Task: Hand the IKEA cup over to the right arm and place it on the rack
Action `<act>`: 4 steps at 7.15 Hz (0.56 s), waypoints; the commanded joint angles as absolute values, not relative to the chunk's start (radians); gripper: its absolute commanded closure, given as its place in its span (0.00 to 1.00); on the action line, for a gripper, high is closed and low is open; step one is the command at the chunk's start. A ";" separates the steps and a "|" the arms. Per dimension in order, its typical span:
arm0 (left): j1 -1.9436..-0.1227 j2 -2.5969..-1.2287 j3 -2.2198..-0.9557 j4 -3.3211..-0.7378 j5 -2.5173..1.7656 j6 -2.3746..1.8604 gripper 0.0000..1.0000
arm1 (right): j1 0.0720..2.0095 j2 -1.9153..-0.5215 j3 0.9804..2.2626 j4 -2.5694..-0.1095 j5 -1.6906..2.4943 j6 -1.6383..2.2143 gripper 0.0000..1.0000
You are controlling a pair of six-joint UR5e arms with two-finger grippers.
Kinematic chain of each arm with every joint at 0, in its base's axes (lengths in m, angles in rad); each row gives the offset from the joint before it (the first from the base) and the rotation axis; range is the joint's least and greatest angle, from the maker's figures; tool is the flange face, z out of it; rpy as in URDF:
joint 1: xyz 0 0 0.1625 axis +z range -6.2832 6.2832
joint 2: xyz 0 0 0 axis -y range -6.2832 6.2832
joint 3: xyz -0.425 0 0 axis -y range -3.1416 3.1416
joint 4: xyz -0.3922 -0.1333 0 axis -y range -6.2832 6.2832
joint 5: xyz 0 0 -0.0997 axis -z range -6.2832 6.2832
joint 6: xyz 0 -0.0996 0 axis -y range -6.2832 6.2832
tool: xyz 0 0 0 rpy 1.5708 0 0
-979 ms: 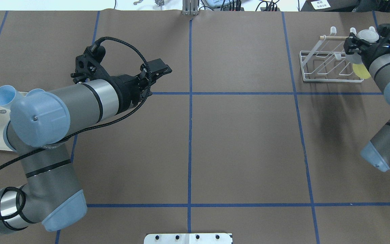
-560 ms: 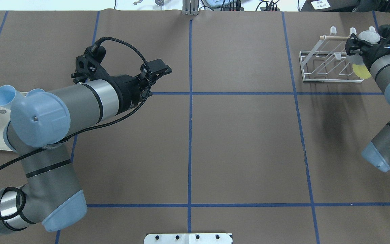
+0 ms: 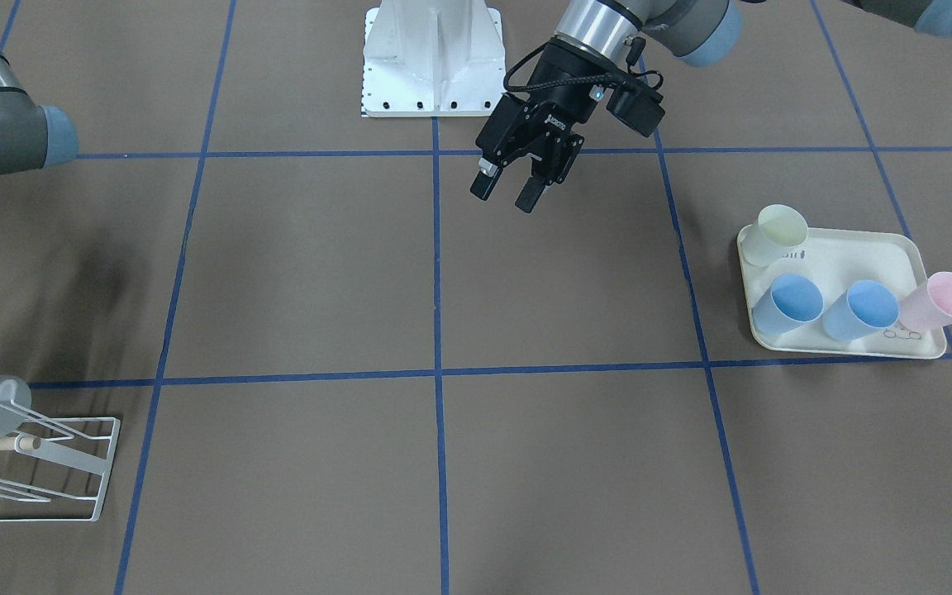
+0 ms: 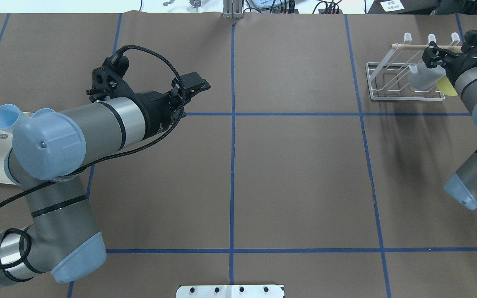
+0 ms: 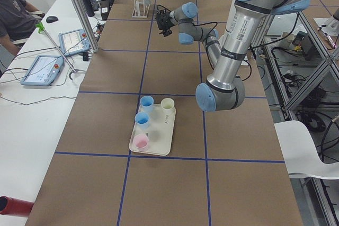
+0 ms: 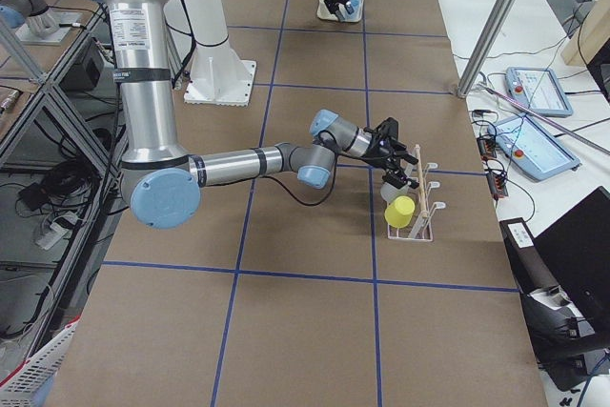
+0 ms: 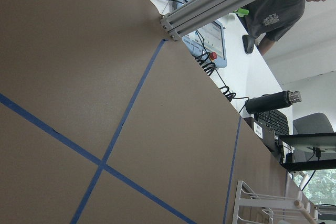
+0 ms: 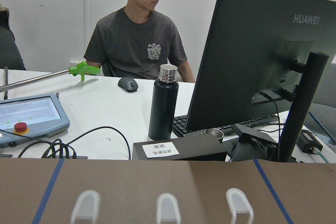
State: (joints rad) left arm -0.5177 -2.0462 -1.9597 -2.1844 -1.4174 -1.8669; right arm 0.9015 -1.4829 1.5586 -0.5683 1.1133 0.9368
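Exterior front-facing: left hand (image 3: 507, 192) hangs tilted downward, jaws apart.

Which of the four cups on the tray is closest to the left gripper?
The pale yellow cup, at the corner of the tray toward the left gripper. The blue cups and the pink cup sit farther along the tray.

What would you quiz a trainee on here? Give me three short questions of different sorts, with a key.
1. True or false: the left gripper is holding a cup.
2. How many cups are on the cream tray? A) two B) four C) six
3. Fill in: on the wire rack, next to the grey cup, lies a ___ cup.
Key: 1 false, it is open and empty; 2 B; 3 yellow, the yellow cup.
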 commanded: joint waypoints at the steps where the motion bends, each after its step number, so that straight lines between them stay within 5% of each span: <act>1: -0.535 -2.046 -1.983 -2.180 -1.442 -1.865 0.00 | 0.943 -1.488 1.577 -0.486 1.210 0.937 0.00; 4: -0.731 -2.031 -2.118 -1.847 -1.719 -1.704 0.00 | 0.979 -1.529 1.684 -0.480 1.407 0.992 0.00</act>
State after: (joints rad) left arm -0.6542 -2.0432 -2.0453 -2.0073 -1.6105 -1.8060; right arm 0.9725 -1.5097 1.6362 -0.4807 1.3266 0.9676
